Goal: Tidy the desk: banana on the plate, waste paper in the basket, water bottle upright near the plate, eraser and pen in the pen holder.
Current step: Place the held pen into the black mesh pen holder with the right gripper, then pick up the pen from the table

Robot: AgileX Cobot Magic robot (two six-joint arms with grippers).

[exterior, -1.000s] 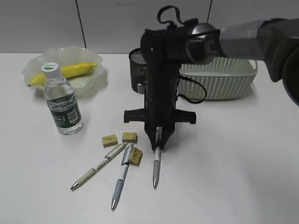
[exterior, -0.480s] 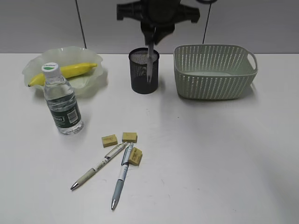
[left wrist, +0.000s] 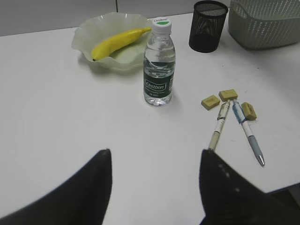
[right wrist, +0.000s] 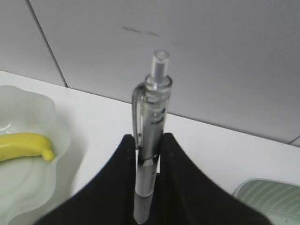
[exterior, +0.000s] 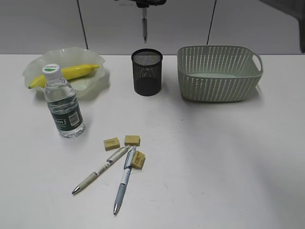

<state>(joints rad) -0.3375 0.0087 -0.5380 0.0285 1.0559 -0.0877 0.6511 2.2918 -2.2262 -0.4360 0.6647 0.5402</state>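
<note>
A white desk seen from the front; at the top edge of the exterior view the right gripper (exterior: 144, 4) hangs high above a black mesh pen holder (exterior: 147, 72), its jaws pinching a silver pen (exterior: 144, 28) that points tip-down over the holder's mouth; the right wrist view shows the pen (right wrist: 151, 140) clamped between two dark fingers (right wrist: 180, 187), clip and push-button uppermost; the left gripper (left wrist: 154, 187) waits high over bare desk, its jaws spread and holding nothing.

A banana (exterior: 64, 74) lies on a pale green plate (exterior: 33, 67) at back left; a water bottle (exterior: 63, 102) stands upright just in front of the plate; a woven basket (exterior: 219, 71) sits right of the holder, and no waste paper is visible.

Two pens, one cream (exterior: 101, 169) and one blue (exterior: 125, 179), lie at centre front among three small tan erasers (exterior: 132, 140).

The risk, as I judge it: the pen hangs well above the holder; released from there it could strike the rim, bounce out or tip the light mesh cup; any tilt in the grip would worsen that.
</note>
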